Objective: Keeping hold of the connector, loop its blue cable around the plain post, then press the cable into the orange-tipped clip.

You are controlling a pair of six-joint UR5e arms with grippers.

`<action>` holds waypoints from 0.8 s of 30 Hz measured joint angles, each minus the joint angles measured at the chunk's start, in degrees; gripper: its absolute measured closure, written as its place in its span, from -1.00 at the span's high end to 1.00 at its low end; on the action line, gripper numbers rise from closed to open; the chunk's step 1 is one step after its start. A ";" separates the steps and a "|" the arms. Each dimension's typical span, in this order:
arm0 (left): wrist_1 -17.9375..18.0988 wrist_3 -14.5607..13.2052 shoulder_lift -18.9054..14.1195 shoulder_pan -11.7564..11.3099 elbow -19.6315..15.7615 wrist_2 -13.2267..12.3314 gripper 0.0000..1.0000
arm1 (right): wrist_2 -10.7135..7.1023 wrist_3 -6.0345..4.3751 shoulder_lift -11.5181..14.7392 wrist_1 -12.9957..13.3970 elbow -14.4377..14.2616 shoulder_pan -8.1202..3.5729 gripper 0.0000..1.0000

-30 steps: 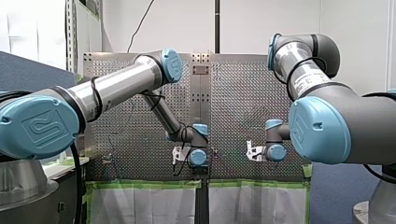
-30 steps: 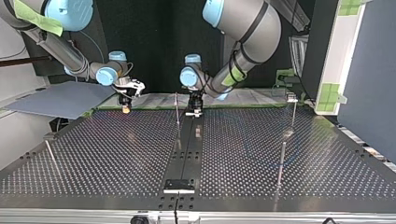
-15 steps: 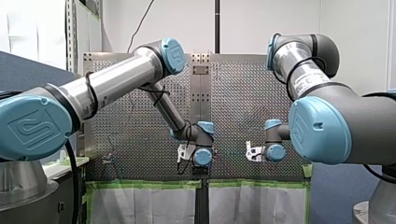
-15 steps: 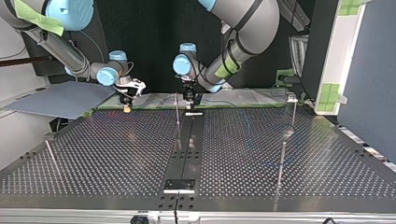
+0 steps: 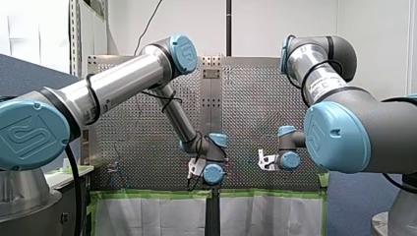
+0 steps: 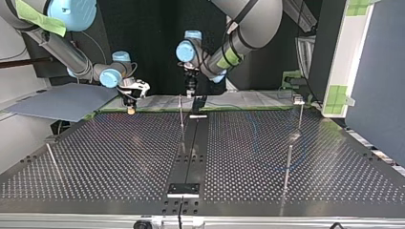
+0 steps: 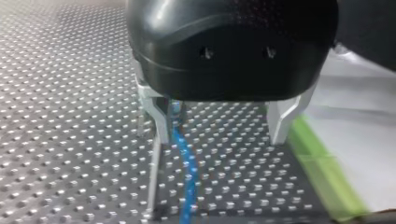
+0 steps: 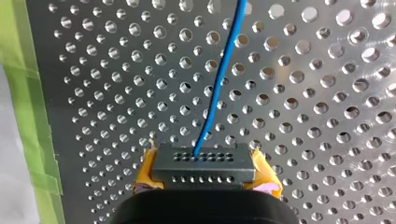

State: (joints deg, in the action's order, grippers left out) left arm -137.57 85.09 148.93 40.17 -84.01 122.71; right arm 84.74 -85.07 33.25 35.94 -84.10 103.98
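My right gripper [image 8: 204, 181] has yellow pads and is shut on the black connector [image 8: 203, 164]. The blue cable [image 8: 219, 79] leaves the connector's face and runs ahead over the perforated plate. In the top view this gripper [image 6: 130, 109] hangs at the table's far edge, on the left. My left gripper [image 7: 220, 140] is open with its metal fingers [image 7: 156, 116] wide apart and nothing held. The cable [image 7: 187, 163] lies on the table under it, close to one finger, next to a thin plain post [image 7: 153, 172]. In the top view my left gripper [image 6: 190, 91] hovers above that post [image 6: 181, 110].
More thin posts stand at the top view's right [image 6: 288, 164], far right [image 6: 300, 114] and left [image 6: 51, 160]. A dark centre rail [image 6: 191, 152] with a small plate [image 6: 183, 190] runs down the table. Green tape [image 7: 317, 172] marks the table edge beside my left gripper.
My left arm has moved its gripper down and a little toward the top view's left. My right arm has stayed put with the connector.
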 joint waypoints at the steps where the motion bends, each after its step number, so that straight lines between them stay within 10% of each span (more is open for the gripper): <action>1: 0.03 0.06 0.00 0.05 -0.52 0.08 1.00 | 0.00 0.03 0.00 -0.03 -0.02 0.02 -1.00; 24: 0.98 0.35 -3.31 3.74 -2.09 -0.17 1.00 | 0.05 0.24 -0.05 -0.07 -0.02 0.29 -1.00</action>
State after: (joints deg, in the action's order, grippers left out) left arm -136.60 85.44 145.62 43.91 -86.10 122.55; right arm 84.79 -84.84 33.19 35.87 -84.12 104.27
